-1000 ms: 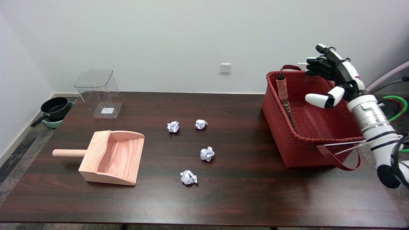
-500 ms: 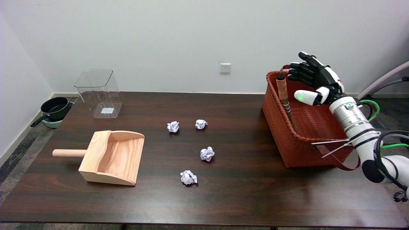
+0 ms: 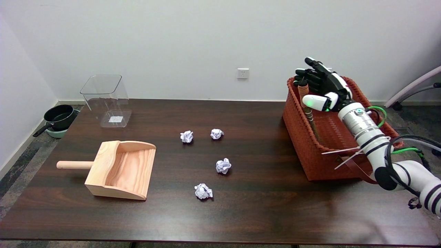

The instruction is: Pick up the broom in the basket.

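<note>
A red woven basket (image 3: 317, 162) stands at the table's right end. The broom (image 3: 307, 108) leans against the basket's left inner wall, its orange-wrapped handle top sticking up above the rim and its lower part hidden inside. My right hand (image 3: 322, 88) is above the basket's far left corner, right beside the handle top. Its fingers are spread behind the handle and the white thumb tip is in front of the handle. The fingers have not closed around the handle and the hand holds nothing.
Several crumpled paper balls (image 3: 223, 166) lie mid-table. A wooden dustpan (image 3: 120, 169) sits at the left, a clear plastic bin (image 3: 106, 100) at the far left. A black pot (image 3: 60, 117) is on the floor beyond the table's left edge.
My right hand has moved left and slightly down over the basket, from its right side to the broom's handle top. Nothing else has shifted.
</note>
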`<control>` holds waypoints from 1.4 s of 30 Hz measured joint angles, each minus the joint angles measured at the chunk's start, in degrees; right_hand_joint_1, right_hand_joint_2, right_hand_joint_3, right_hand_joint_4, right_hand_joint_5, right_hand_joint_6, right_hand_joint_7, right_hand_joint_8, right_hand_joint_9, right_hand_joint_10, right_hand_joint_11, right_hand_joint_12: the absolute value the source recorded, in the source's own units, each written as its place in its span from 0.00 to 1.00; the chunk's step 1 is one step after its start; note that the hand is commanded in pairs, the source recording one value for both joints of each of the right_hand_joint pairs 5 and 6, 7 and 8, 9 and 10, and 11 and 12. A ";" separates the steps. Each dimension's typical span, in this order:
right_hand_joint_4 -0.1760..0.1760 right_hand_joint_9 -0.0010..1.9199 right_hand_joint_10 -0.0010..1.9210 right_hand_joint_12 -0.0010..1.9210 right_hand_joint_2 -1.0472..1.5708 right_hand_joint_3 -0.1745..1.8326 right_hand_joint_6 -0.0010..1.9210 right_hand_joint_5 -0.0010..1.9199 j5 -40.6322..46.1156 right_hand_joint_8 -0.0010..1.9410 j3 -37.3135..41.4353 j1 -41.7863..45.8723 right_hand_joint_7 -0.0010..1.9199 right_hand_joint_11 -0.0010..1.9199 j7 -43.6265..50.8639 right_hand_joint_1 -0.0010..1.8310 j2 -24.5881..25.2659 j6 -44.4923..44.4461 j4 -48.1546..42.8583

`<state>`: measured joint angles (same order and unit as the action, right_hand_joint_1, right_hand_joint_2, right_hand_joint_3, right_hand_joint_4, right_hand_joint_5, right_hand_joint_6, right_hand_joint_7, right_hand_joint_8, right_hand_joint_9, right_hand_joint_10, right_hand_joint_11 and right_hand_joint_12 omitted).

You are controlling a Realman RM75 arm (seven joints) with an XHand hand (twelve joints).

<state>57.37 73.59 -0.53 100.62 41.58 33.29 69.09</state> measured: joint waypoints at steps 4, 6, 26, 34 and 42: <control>0.50 0.27 0.27 0.29 0.20 0.66 0.08 0.08 -0.56 0.28 -2.66 -2.43 0.28 0.29 -1.33 0.67 0.04 0.00 -1.42; 0.50 0.27 0.27 0.29 0.20 0.64 0.08 0.08 -0.72 0.29 -3.65 -3.31 0.29 0.29 -1.85 0.67 0.05 0.00 -1.95; 0.50 0.42 0.42 0.32 0.44 0.41 0.17 0.17 -1.85 0.44 -8.66 -7.41 0.44 0.32 -4.46 0.76 0.19 0.46 -4.90; 0.50 0.58 0.58 0.40 0.47 0.47 0.39 0.39 -1.92 0.58 -9.24 -7.91 0.59 0.40 -4.76 0.75 0.31 0.52 -5.51; 0.50 0.76 0.76 0.61 0.62 0.41 0.64 0.64 -1.97 0.78 -9.55 -8.12 0.79 0.61 -4.91 0.74 0.42 0.58 -5.90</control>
<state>55.40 64.04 -8.65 95.71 42.00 33.86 63.19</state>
